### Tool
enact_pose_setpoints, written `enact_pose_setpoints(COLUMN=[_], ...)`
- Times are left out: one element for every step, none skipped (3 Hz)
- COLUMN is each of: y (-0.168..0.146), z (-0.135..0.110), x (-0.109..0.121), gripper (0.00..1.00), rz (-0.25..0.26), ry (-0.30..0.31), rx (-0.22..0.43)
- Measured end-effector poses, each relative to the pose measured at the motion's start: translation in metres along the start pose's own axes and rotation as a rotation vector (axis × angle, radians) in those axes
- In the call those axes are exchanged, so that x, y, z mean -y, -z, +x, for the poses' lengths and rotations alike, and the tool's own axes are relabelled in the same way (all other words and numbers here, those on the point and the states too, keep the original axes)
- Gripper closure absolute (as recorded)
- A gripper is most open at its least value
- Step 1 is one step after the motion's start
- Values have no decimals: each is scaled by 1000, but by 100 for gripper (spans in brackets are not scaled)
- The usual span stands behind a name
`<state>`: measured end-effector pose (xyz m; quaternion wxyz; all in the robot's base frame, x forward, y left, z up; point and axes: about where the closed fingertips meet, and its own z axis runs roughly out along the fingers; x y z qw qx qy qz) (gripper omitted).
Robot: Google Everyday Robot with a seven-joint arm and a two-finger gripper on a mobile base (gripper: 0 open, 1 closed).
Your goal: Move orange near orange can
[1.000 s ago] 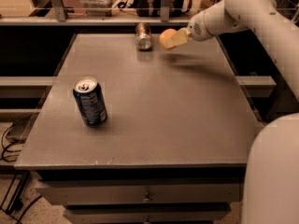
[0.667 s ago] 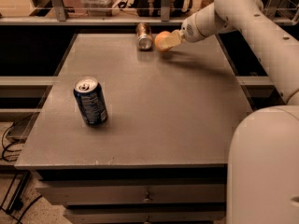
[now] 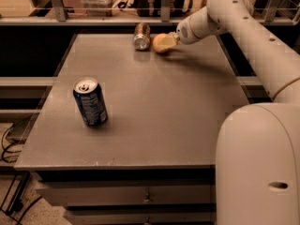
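The gripper (image 3: pixel 172 40) sits at the far edge of the grey table (image 3: pixel 154 125), at about 12 o'clock from the table's middle and a touch toward 1 o'clock; its pincer is opening to let go of the orange (image 3: pixel 161 43), which shows at its tip on the 9 o'clock side; the fruit is low over the tabletop with a dark shadow right beneath it, and whether it rests on the surface I cannot tell

The orange can (image 3: pixel 141 35) lies on its side at 12 o'clock on the table, near the back edge, its silver end turned toward the camera; the orange is just beside it, at the can's 3 o'clock; a thin dark line seems to part them, though whether they touch I cannot tell

The white arm (image 3: pixel 243 27) reaches in from the 3 o'clock side, running from its bulky lower part at 5 o'clock in the view, up and across to the gripper at the back; its shadow falls on the table below the wrist

A dark blue can (image 3: pixel 90 102) with white print stands upright at about 8 o'clock from the table's middle, its top showing the pull tab; it is well apart from the orange and the orange can

Below the front edge of the table are drawers (image 3: pixel 147 198); dark cables (image 3: pixel 9 139) lie on the floor at 8 o'clock in the view
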<state>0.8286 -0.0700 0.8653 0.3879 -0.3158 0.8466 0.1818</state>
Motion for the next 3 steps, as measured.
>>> enact_pose_setpoints(y=[3,-1,-1], z=[-3,-2,-2], x=[-3,-5,-5], gripper=[14,0,0], rz=[-12,-16,-16], ry=[5,5,5], rx=[9,6,6])
